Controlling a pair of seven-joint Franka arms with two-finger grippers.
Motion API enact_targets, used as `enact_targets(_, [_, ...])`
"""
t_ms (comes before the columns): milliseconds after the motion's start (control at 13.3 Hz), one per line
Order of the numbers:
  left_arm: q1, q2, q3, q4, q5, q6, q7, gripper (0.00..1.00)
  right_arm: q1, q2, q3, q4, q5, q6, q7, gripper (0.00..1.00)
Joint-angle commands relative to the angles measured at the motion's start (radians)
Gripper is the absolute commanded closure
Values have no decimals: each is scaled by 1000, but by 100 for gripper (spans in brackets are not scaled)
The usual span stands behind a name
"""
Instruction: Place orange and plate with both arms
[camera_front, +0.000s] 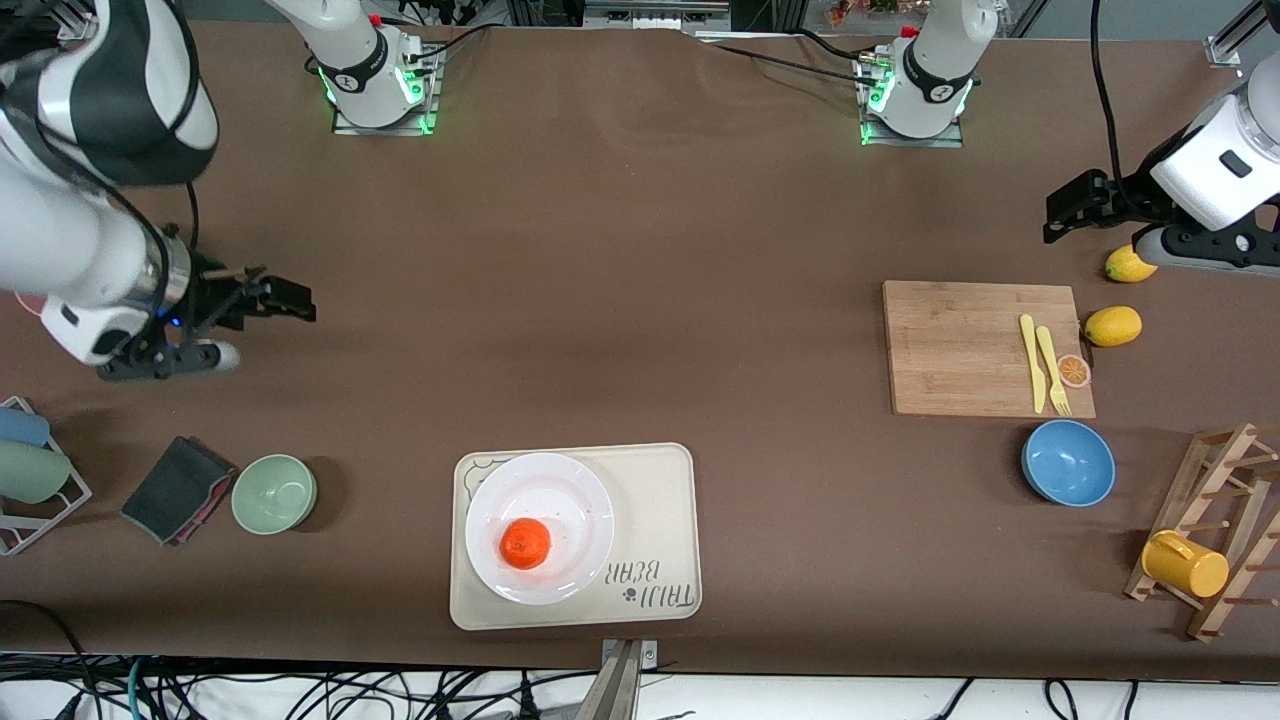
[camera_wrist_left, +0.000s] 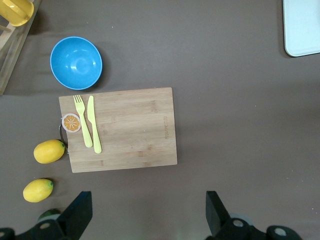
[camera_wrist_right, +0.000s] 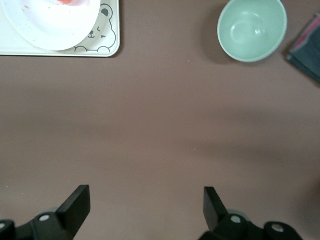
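Observation:
The orange (camera_front: 525, 543) lies on the white plate (camera_front: 562, 492), which sits on the cream bear-print tray (camera_front: 655, 500) near the table's front edge. My right gripper (camera_front: 288, 298) is open and empty over bare table toward the right arm's end, apart from the tray. Its wrist view (camera_wrist_right: 146, 210) shows part of the plate (camera_wrist_right: 45, 25) and a sliver of the orange (camera_wrist_right: 70, 1). My left gripper (camera_front: 1072, 208) is open and empty over bare table beside the cutting board (camera_front: 975, 347), as its wrist view (camera_wrist_left: 149, 212) shows.
A green bowl (camera_front: 274, 493), a dark cloth (camera_front: 178, 490) and a cup rack (camera_front: 30, 480) stand toward the right arm's end. A blue bowl (camera_front: 1068, 462), two lemons (camera_front: 1113, 326), yellow cutlery (camera_front: 1043, 362), an orange slice (camera_front: 1074, 371) and a wooden rack with a yellow cup (camera_front: 1185, 564) stand toward the left arm's end.

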Motion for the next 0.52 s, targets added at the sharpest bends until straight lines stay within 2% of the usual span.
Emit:
enact_targets(0, [-7,15,3,32,18,-22,10,0,20,-144,-14,-116,-80,42,40,0])
enact_targets(75, [-6,15,3,32,18,-22,10,0,11,-202,-14,-128,-108,45,36,0])
enact_targets(150, [-5,15,3,32,18,-22,15,0,-1,-221,-17,-118,-111,34,29,0])
enact_targets(449, [-4,15,4,32,18,-22,14,0,-11,-225,-89,-93,-106,-136,38,0])
